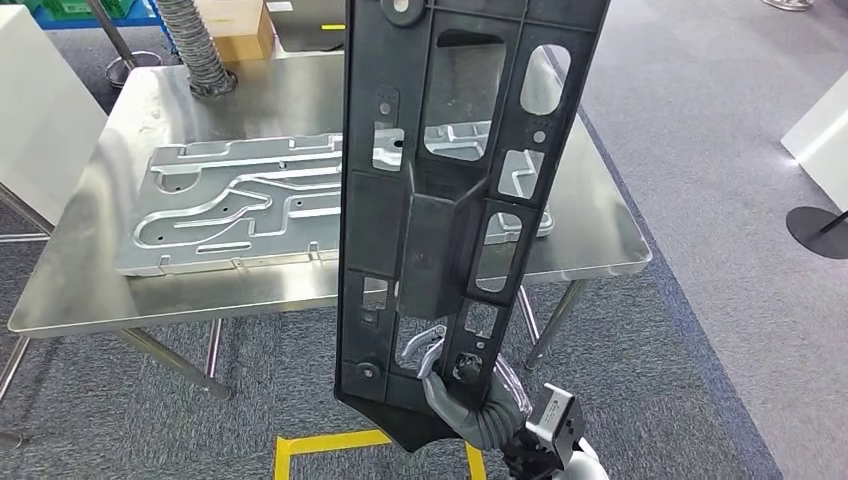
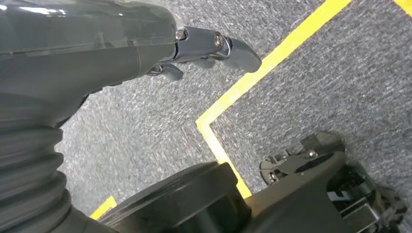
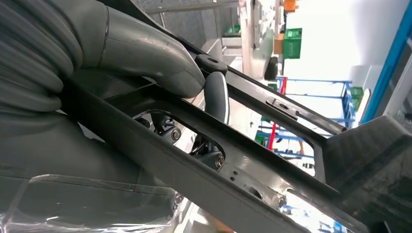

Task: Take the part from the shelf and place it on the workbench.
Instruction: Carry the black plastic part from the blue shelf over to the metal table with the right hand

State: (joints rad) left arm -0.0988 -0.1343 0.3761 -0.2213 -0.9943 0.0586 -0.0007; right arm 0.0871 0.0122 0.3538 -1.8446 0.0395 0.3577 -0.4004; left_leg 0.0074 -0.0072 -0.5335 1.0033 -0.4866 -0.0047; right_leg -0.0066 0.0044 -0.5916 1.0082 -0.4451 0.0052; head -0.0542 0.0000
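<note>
A long black plastic part with several cut-outs stands upright in the middle of the head view, in front of the steel workbench. My right hand grips it at its lower end, with fingers reaching through a cut-out. In the right wrist view the grey thumb presses on a rail of the part and darker fingers curl behind it. My left hand hangs over the grey carpet with its fingers apart and nothing in it.
A large silver metal plate lies on the workbench behind the part. A ribbed hose and a cardboard box stand at the bench's far edge. Yellow floor tape marks the carpet below. A black stand base sits at the right.
</note>
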